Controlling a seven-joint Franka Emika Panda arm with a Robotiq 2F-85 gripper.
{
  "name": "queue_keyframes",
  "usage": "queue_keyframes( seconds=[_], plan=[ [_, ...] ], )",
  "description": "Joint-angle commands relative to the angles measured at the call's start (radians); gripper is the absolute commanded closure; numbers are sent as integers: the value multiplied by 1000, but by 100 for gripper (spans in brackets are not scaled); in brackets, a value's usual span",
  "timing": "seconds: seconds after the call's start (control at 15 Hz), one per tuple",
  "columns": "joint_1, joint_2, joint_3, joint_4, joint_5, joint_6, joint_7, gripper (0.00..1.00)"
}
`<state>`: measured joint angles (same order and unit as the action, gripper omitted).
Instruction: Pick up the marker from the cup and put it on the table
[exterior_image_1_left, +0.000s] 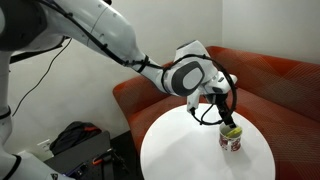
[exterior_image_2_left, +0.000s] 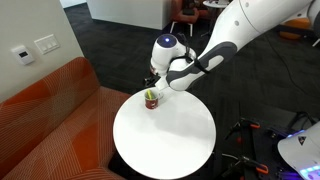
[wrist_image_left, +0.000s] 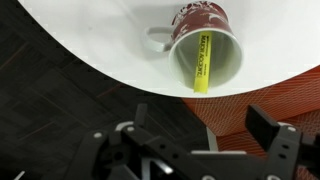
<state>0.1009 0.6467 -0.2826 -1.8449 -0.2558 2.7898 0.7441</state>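
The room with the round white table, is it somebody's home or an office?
Probably an office lounge, not certain: a red-brown corner sofa beside the white table, dark floor carpet, and switch plates on the plain wall.

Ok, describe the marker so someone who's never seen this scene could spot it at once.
Find the round white table beside the red-brown sofa. Near its edge stands a white cup with dark red patterning. The marker is the thin yellow-green stick leaning inside it, the only thing in the cup.

Marker (wrist_image_left: 203, 65) in cup (wrist_image_left: 198, 18); cup on table (wrist_image_left: 90, 35), near edge; sofa (exterior_image_2_left: 50, 110) beside table.
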Motion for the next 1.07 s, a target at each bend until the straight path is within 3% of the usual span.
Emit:
queue_keyframes(
  seconds=[0.0, 0.27, 0.47, 1.0],
  plan=[
    [3, 48, -14, 55, 50, 9, -38, 0],
    [-5, 85, -11, 94, 88, -5, -60, 10],
    [-4, 114, -15, 125, 101, -18, -61, 10],
    [-9, 174, -10, 183, 133, -33, -99, 25]
  ],
)
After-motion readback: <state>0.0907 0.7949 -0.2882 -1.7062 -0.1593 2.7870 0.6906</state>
